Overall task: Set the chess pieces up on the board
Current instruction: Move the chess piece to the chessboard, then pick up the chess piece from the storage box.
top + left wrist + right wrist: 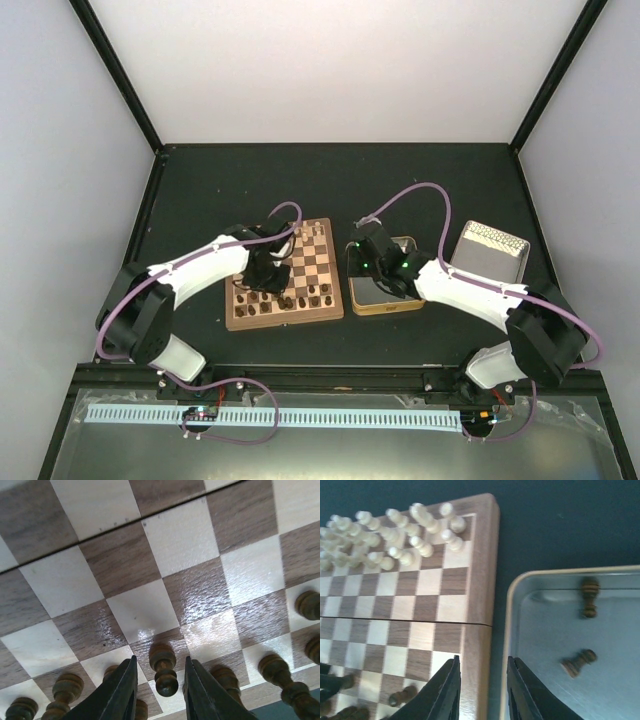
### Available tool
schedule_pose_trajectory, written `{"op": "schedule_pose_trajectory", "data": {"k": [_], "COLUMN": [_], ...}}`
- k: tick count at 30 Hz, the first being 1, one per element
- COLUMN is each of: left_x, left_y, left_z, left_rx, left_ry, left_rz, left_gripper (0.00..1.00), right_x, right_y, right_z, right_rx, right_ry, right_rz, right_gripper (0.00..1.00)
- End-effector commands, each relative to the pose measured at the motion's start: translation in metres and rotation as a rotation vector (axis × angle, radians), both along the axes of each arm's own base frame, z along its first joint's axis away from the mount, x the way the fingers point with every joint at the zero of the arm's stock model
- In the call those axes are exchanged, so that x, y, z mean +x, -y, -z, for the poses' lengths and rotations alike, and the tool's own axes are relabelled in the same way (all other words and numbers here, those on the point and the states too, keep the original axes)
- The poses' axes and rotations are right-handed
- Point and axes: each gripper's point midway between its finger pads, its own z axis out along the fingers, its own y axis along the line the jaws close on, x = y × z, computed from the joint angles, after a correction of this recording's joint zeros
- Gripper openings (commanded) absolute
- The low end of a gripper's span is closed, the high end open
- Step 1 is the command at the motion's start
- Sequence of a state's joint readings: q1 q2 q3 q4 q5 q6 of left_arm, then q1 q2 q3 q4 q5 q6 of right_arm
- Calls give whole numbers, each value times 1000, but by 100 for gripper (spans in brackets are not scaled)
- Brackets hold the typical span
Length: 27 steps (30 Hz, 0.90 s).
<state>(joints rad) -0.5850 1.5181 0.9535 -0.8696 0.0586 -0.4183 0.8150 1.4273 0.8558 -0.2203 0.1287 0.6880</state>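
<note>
The board [312, 258] lies in front of my left arm. Dark brown chess pieces [290, 297] stand along its near rows, also visible as dark pieces [402, 696] in the right wrist view. My left gripper [160, 658] is open astride one upright dark pawn [164, 672], with a gap on each side. Other dark pieces [274, 669] stand beside it. My right gripper [483, 658] is open and empty, above the board's right border [479, 630] and the tin's rim [510, 630]. Two dark pieces [590, 597] [578, 662] lie in the tin.
Cream pieces [395, 535] crowd the board's far rows. The shiny square tin [385, 295] sits just right of the board. A second shallow metal tray [490, 250] lies at the right. Black table surface [200, 210] surrounds them.
</note>
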Motion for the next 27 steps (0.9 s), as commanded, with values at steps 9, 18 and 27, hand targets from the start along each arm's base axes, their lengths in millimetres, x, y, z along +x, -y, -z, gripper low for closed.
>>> {"op": "schedule_pose_trajectory", "data": {"k": [9,18,27], "left_x": [28,27,27], "left_y": [-2,10,12], "left_z": [-63,-90,-93], "left_rx": [-38,-152,-168], "left_ry": [208,268,274], "left_rz": [-45,-37,-32], "left_gripper": [28,29,29], "right_x": [10,11,18], "right_y": [51,58,51], "right_z": [52,83,95], "right_rx": [-206,-314,-330], "right_ry": [-173,-244,-259], "right_rz": [146,170,165], "right_gripper": [29,28,33]}}
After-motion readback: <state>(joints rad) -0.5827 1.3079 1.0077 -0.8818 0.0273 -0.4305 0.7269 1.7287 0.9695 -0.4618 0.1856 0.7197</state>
